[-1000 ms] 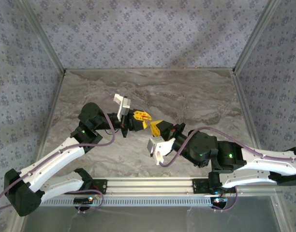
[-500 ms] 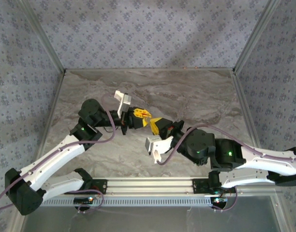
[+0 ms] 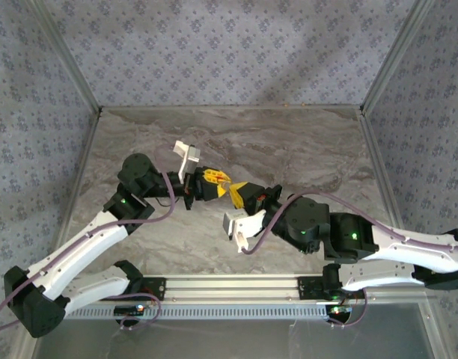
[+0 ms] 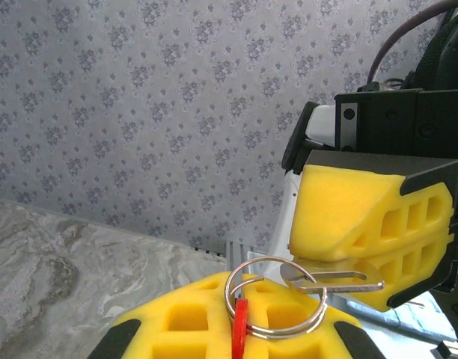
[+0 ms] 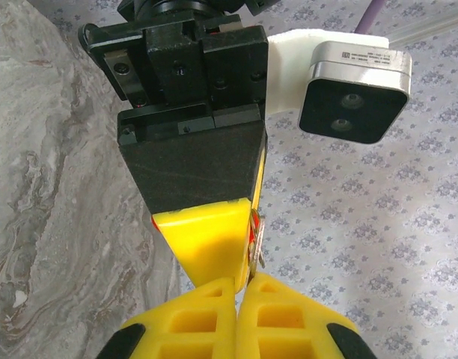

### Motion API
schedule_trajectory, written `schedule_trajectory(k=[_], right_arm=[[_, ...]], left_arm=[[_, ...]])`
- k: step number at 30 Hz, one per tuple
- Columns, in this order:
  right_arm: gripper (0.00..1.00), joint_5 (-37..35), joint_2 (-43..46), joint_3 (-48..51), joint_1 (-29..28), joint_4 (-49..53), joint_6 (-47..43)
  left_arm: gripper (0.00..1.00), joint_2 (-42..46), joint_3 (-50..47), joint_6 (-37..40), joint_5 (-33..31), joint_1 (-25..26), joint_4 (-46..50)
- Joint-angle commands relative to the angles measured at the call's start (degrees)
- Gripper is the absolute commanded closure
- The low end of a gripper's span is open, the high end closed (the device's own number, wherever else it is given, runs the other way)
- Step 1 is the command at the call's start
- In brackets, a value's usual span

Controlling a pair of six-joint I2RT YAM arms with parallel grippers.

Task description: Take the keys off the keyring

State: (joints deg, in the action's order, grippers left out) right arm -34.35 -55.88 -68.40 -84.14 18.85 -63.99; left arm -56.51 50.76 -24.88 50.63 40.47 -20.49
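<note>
We take the keyring point(image 4: 240, 321) as our landmark. It hangs in the air above the marble surface point(image 3: 289, 142), between the two arms. Its red tag is pinched in the left tool point(image 4: 235, 295), whose yellow pads are pressed together on it, and the silver loop stands up just above those pads.

One flat key point(image 4: 335, 281) is threaded on the loop. It leaves the keyring sideways, its long axis pointing away from the loop toward the right tool point(image 4: 330, 258). That tool sits just beside the keyring and is clamped on the key.

From the right wrist we see the pairing edge-on. The right tool point(image 5: 236, 295) has its pads closed with the thin metal caught between them, and the left tool point(image 5: 206, 243) reaches the keyring from the far side. From above, the left tool point(image 3: 212, 179) and right tool point(image 3: 239, 193) meet nose to nose at the keyring, so neither arm is nearer.

We judge that the key's hole must travel round the coil. The right tool should therefore turn the key about the keyring, since a straight tug might drag the loop out of the left pads.
</note>
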Motion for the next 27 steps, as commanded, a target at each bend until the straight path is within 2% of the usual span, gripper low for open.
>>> schedule_trajectory(k=[1, 11, 17, 22, 25, 27], right_arm=[[1.0, 4.7, -2.1, 3.8, -1.9, 17.3, -5.3], [1.0, 7.4, -5.6, 3.9, -1.0, 19.9, -10.4], [1.0, 11.6, -7.7, 2.0, 1.1, 20.1, -11.5], [1.0, 17.1, -8.6, -1.3, 3.0, 19.4, -7.6], [1.0, 24.0, -8.4, -5.2, 5.9, 20.1, -2.1], [1.0, 22.7, -9.2, -5.6, 6.3, 21.0, -2.5]], left_arm=[[1.0, 0.8, 4.5, -3.9, -3.8, -1.9, -8.8], [1.0, 0.4, 5.6, -3.2, -3.4, -1.4, -6.3], [1.0, 1.4, 5.6, -0.9, -3.4, -1.2, -4.0], [1.0, 2.5, 5.7, 1.1, -3.6, -1.1, -1.4], [1.0, 3.5, 5.5, 2.8, -4.0, -1.0, 0.0], [1.0, 3.8, 5.8, 3.4, -4.0, -1.0, 0.8]])
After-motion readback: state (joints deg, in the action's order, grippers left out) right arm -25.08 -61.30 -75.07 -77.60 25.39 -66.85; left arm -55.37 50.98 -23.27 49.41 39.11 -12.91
